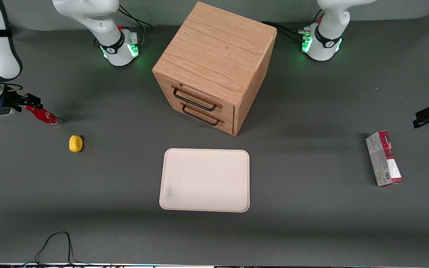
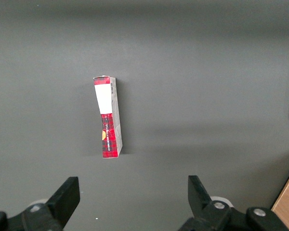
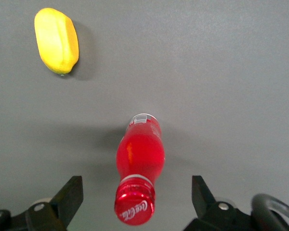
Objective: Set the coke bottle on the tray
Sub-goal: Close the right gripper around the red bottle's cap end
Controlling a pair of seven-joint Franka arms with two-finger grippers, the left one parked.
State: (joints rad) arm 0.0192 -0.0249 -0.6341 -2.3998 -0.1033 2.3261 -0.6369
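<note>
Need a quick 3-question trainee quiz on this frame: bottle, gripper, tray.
1. True or false: the slim red coke bottle already lies on the cream-white rectangular tray.
2. Are the fingers of the right gripper open or shut?
3. Which is nearer the front camera: A) the small yellow lemon-shaped object or B) the bottle?

Key: 1. False: it is off the tray, toward the working arm's end of the table, cap between the fingers. 2. Open, either side of the cap. 3. A.

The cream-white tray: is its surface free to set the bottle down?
Yes. The cream-white rectangular tray lies bare, just nearer the camera than the wooden drawer cabinet. The open gripper straddles the small red coke bottle beside the yellow lemon.
</note>
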